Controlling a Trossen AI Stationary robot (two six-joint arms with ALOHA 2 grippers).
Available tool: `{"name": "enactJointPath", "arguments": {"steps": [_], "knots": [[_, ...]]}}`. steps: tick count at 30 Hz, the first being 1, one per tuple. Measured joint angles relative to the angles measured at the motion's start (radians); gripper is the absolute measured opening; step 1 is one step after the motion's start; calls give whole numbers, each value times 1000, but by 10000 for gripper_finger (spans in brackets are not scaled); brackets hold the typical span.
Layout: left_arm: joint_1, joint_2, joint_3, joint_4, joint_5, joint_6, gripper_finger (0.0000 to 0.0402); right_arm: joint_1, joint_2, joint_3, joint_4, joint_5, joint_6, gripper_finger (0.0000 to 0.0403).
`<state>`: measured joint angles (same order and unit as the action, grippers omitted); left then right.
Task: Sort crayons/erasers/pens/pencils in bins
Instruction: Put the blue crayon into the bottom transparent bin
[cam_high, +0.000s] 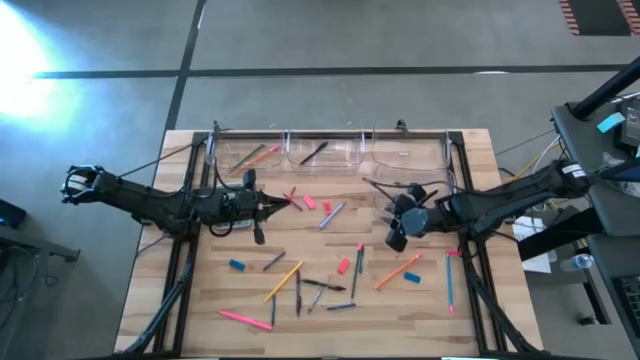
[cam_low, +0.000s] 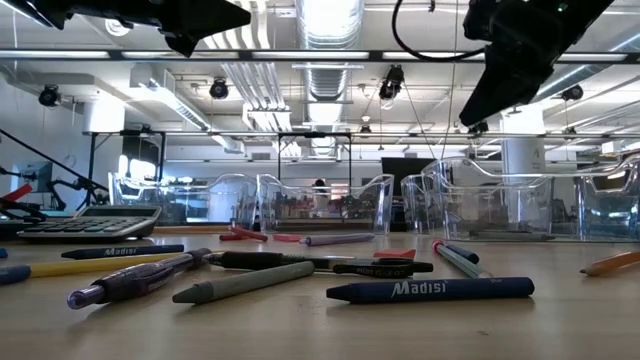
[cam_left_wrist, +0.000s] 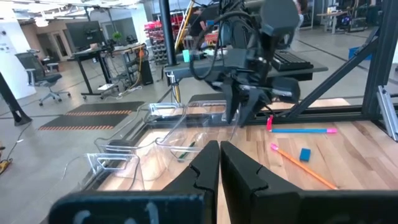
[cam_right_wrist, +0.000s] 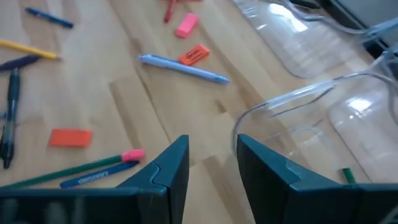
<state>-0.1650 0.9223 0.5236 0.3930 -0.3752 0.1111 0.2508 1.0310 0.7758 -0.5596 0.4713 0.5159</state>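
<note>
Three clear bins (cam_high: 330, 152) were lined along the far edge of the wooden desk (cam_high: 470, 310), with a fourth in front of the right one, in a workshop with a grey floor. Pencils (cam_high: 283, 281), pens (cam_high: 322, 285) and erasers (cam_high: 343, 265) were scattered over the desk's middle and near part. The left gripper (cam_high: 288, 202) was seen closed and empty above the middle. The right gripper (cam_high: 398, 224), slightly open, held nothing near the bins. What lay inside the right-hand bins was hard to tell.

Both arms are matte black all over, chunky jointed segments with thin black cables looping off them. The left gripper (cam_left_wrist: 219, 171) has 2 flat angular black fingers with small notches cut into the inner edges, and the right gripper (cam_right_wrist: 211, 163) has the same blocky black wedge fingers
</note>
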Motion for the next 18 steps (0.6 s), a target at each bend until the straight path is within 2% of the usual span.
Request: {"name": "enactJointPath", "arguments": {"steps": [5,12,18], "knots": [[0,0,0,1,0,-19,0,41,53,38,1,0,-10,125],[0,1,-3,1,0,-140,0,121,160,107,-1,1,0,125],[-14,10,-7,2,2,-268,0,227,273,164,-26,0,84,123]]}}
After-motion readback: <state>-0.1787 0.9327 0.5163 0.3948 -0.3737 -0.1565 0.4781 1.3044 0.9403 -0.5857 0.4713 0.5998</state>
